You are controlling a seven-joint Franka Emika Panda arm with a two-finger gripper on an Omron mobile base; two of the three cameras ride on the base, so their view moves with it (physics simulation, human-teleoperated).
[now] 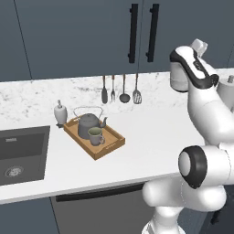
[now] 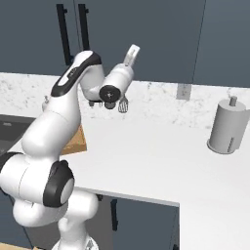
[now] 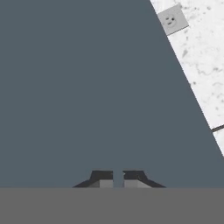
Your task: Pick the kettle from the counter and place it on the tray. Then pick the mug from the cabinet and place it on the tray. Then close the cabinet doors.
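Fingertips (image 3: 117,178) nearly shut, empty, facing flat slate-blue cabinet doors (image 1: 142,32).
Kettle (image 1: 87,125) and mug (image 1: 95,135) sit on tray (image 1: 112,148); doors look closed; likely only withdrawal remains.

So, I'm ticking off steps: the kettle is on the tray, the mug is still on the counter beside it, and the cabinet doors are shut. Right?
One slip: the mug is not on the counter; the left base view shows it on the tray, in front of the kettle. The cabinet doors look shut.
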